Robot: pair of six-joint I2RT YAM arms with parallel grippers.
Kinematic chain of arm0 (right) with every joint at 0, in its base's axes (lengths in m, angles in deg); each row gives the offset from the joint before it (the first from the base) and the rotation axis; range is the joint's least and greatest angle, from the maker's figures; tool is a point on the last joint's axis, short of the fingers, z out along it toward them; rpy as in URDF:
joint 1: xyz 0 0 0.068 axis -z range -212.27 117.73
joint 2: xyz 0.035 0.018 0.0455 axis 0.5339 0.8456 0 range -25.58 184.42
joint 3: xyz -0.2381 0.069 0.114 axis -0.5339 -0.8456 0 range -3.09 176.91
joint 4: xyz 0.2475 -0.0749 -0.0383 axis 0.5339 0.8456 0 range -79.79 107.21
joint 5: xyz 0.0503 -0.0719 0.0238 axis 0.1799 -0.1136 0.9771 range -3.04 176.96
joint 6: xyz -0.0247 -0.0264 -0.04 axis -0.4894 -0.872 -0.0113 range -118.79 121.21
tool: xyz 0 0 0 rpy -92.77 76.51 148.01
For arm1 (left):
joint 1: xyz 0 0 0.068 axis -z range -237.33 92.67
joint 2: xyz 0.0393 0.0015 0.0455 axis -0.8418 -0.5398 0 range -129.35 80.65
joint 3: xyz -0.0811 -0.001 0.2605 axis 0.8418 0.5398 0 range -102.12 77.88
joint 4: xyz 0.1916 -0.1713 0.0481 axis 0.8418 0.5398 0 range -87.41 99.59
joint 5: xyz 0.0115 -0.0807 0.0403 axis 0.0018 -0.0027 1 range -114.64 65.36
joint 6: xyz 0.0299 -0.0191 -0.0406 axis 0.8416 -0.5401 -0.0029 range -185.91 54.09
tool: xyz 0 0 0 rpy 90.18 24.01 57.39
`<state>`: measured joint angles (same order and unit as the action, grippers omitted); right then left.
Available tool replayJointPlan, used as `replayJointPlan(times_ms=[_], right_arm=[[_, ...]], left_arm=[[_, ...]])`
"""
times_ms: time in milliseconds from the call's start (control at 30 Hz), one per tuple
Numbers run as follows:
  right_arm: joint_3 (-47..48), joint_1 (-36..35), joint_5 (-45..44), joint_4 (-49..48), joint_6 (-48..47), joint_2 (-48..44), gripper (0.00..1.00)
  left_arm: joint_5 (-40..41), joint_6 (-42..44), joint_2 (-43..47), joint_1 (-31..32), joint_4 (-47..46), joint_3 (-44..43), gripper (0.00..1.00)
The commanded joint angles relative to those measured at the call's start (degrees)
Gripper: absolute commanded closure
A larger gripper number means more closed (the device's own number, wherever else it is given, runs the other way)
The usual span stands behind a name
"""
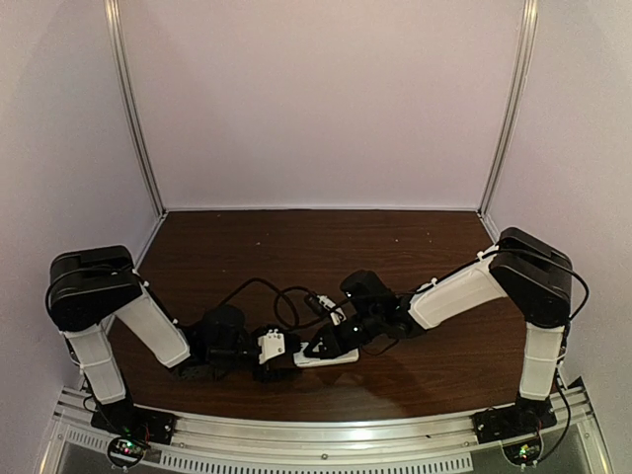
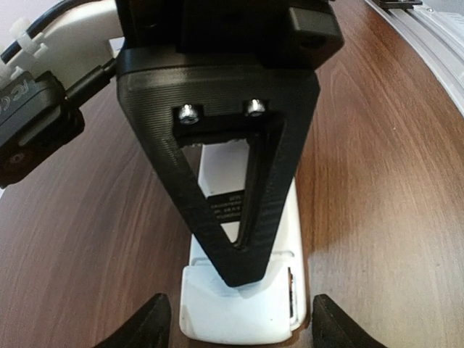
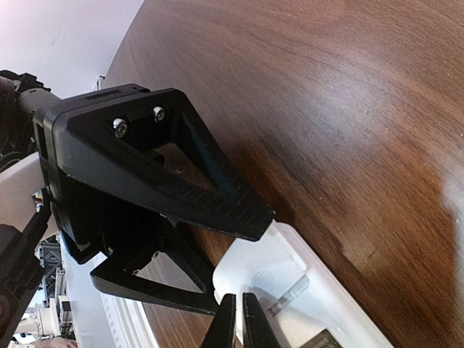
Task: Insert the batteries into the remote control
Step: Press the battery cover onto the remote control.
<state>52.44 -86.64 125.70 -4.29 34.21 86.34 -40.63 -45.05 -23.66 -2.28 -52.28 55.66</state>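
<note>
— Brown wood, that desk (image 1: 296, 247), dark and glossy. Where does the remote control (image 2: 235, 315) lie on it?

— Toward the near edge, about midway between left and right. It lies flat with its plain white back up, and a small dark printed label (image 2: 226, 208) shows on it.

— How do the right jaws stand?

— Pressed fully together, with nothing between them. Their fingertips (image 3: 223, 326) come down onto the white back. In the left wrist view they look like a black triangle resting on the remote control close by the label.

— Touching, then, not gripping?

— Touching from above, yes.

— And the left jaws?

— Parted fairly wide. One finger (image 2: 148, 330) stands along each long side of the remote control's end, so that end sits between them. A thin strip of desk shows on either side, so they look just beside the shell and not clamped on it.

— And from overhead?

— The left arm (image 1: 148, 326) reaches in low from the left and the right arm (image 1: 454, 291) from the right. They meet over the remote control, though finer detail is too small there.
</note>
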Motion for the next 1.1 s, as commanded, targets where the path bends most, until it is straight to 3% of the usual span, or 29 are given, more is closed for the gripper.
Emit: replayJointPlan(times_ms=[0, 367, 700, 867, 1067], right_arm=[[-1.7, 0.4, -1.2, 2.6, -0.1, 1.7, 0.94], [-2.0, 0.4, -1.0, 2.2, -0.1, 1.7, 0.94], [-2.0, 0.4, -0.9, 2.1, -0.2, 1.7, 0.94], [-2.0, 0.4, -0.9, 2.1, -0.2, 1.8, 0.94], [-2.0, 0.5, -0.8, 2.0, -0.2, 1.8, 0.94]], left_arm=[[-1.5, -0.5, -0.8, -0.8, 4.6, -1.8, 0.33], [-0.8, -1.2, -2.1, -1.3, 6.6, -3.7, 0.33], [-2.8, -2.0, -2.6, -2.5, 9.1, -4.8, 0.4], [-3.0, -2.4, -2.8, -2.8, 9.7, -5.0, 0.36], [-3.3, -1.8, -2.6, -2.8, 11.2, -5.3, 0.47]])
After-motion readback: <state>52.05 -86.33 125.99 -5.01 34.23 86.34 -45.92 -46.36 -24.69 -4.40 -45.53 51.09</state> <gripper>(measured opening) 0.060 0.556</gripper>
